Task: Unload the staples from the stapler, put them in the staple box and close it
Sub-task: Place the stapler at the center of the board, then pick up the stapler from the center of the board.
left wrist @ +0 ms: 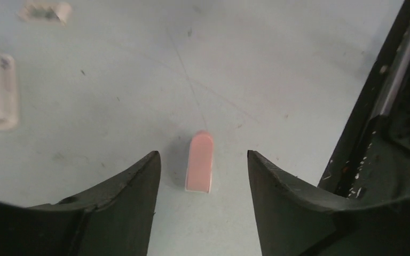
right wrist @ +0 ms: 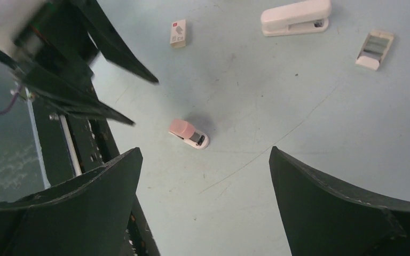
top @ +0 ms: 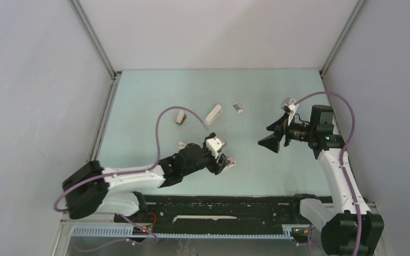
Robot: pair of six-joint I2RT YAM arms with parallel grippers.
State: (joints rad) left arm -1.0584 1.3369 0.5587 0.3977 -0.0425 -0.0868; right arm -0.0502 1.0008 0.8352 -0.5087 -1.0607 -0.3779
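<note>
On the pale green table (top: 155, 90), with your left gripper (left wrist: 203, 156) spread over the pink stapler (left wrist: 199, 165), lower squarely before closing.

Top cam: high, near edge, looks down on whole table (top: 155, 96). L wrist cam close over pink stapler (left wrist: 200, 162); R wrist farther, shares it.
</note>
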